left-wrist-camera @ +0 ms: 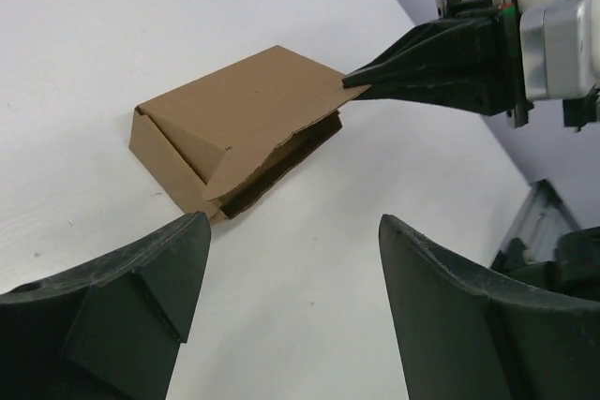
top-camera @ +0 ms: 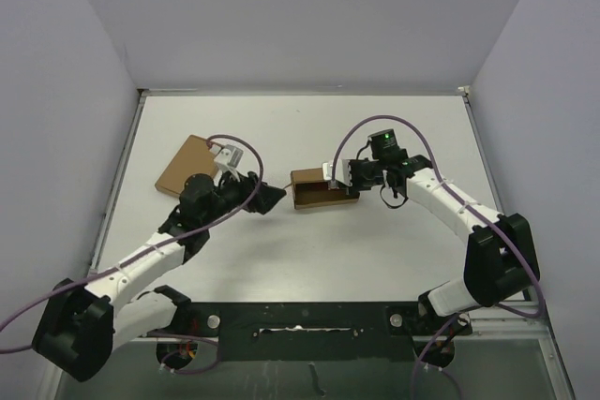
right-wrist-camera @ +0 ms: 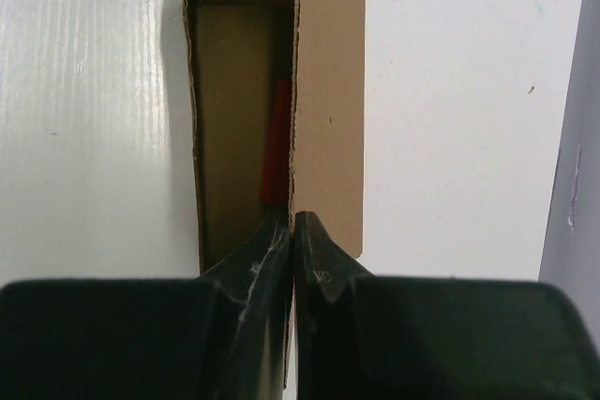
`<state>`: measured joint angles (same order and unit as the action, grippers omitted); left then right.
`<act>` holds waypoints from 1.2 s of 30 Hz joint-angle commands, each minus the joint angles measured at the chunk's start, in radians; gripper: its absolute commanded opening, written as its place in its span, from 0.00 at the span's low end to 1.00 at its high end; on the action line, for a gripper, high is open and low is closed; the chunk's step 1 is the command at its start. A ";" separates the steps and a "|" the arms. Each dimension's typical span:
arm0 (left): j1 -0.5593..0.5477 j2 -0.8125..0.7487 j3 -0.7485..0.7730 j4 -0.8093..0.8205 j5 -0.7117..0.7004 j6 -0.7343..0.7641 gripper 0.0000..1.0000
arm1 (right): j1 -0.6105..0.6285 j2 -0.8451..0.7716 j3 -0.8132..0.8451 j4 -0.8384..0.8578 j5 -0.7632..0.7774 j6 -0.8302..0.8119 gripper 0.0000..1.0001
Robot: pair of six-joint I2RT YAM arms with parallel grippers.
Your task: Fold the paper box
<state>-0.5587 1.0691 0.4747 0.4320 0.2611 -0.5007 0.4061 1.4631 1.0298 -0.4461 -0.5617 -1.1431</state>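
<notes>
My left pincer [top-camera: 273, 199] [left-wrist-camera: 292, 228] sits nearest me, high over the table [top-camera: 309, 128]. Its jaws are spread wide and hold nothing. The box [top-camera: 317, 190] [left-wrist-camera: 234, 124] lies just past its tips, apart from them, with its left end turned toward the gap between the jaws. From that wrist I see the end panel folded shut. Along the side, a dark slit gapes under the raised lid.

The box rests on the table near the middle, its length running left to right, between my two pincers.

At its right end, my right pincer [top-camera: 340, 184] [right-wrist-camera: 293, 223] [left-wrist-camera: 367, 80] is closed tight, fingers pressed together on the edge of the lid flap [right-wrist-camera: 328, 110]. Its wrist camera looks straight down the length of the box [right-wrist-camera: 230, 119]. The flap is lifted off the body, and the inside lies open on the other side of it. A red block [right-wrist-camera: 276, 142] lies inside, close along the flap's lower edge; how much of it the flap hides I cannot tell.

Farther back on the left, behind my left arm, a flat cardboard sheet [top-camera: 181, 168] lies on the table, well apart from the box.
</notes>
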 commanded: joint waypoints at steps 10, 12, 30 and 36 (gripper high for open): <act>0.222 0.227 0.183 0.009 0.393 -0.303 0.57 | -0.004 -0.040 -0.036 -0.013 -0.077 -0.043 0.00; 0.212 0.262 0.190 0.033 0.389 -0.317 0.50 | -0.004 -0.038 -0.041 -0.015 -0.080 -0.053 0.00; 0.100 0.360 0.242 -0.112 0.254 -0.192 0.44 | -0.012 -0.031 -0.031 -0.035 -0.098 -0.051 0.05; 0.074 0.212 0.143 -0.040 0.232 -0.035 0.58 | -0.011 -0.030 -0.028 -0.041 -0.104 -0.049 0.06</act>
<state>-0.4660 1.4307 0.6559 0.3267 0.5240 -0.6750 0.3996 1.4624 0.9833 -0.4877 -0.6247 -1.1973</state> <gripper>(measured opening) 0.536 0.063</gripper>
